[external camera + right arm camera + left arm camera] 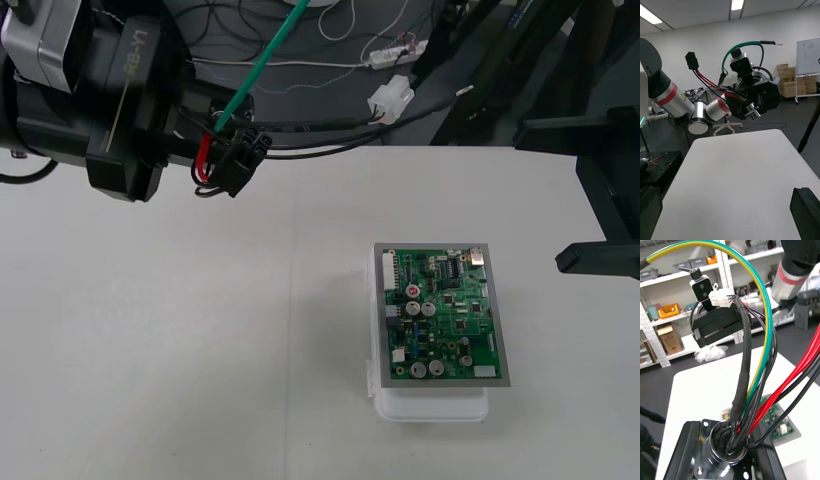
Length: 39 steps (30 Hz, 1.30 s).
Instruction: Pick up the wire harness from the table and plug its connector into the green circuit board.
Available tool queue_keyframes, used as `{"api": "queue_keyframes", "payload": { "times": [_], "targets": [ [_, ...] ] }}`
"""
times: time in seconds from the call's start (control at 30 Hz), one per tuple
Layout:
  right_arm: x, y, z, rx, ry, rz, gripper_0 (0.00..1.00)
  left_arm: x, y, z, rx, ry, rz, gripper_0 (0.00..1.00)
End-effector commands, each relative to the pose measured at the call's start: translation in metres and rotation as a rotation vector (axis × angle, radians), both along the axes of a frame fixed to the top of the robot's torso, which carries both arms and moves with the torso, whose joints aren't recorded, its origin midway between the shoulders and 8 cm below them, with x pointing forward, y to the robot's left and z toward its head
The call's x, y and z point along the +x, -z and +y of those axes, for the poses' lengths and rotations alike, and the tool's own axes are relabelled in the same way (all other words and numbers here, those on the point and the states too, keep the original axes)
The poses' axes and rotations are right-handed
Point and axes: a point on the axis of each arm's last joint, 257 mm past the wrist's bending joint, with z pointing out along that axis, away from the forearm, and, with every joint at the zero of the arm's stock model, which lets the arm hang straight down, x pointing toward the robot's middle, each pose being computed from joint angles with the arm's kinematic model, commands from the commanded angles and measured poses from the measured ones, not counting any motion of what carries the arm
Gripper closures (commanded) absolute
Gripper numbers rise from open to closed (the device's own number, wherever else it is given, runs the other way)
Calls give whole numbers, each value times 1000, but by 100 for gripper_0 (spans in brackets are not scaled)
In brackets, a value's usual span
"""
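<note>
1. The left gripper is up over the table's far-left part, near the far edge, raised off the surface.
2. Its black fingers are closed on the wire harness, clamping the round metal socket by its flange, one finger on each side.
3. From the socket the red, black and green wires rise in a loose bundle. The green wire runs up and away over the dark floor strip.
4. In the right wrist view, the small black plug hangs free in the air on its red and black wires, out to one side of the left gripper and clear of the table.
5. The green circuit board lies flat on its white base right of the table's centre, well apart from the harness. Nothing is touching it.
6. The right gripper is parked at the table's right edge, its fingers spread wide and holding nothing.
</note>
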Motion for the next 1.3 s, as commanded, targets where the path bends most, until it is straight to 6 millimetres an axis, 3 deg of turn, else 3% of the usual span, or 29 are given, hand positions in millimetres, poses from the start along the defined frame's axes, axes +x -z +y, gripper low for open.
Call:
{"api": "queue_keyframes", "payload": {
  "times": [0.03,0.43,0.67,1.0,1.3],
  "targets": [
    [-10,-16,6,-13,-20,25,0,-13,14,-6,-21,9,0,100],
    [-1,-14,4,-52,15,37,0,-22,53,-12,-63,-4,192,100],
    [11,-9,3,-65,59,45,0,-25,63,-20,-55,-17,336,100],
    [13,-11,3,-64,68,59,0,-21,76,-29,-4,-61,504,100],
    [22,-19,-14,-82,127,35,0,-33,87,-41,60,-46,698,100]
  ]
}}
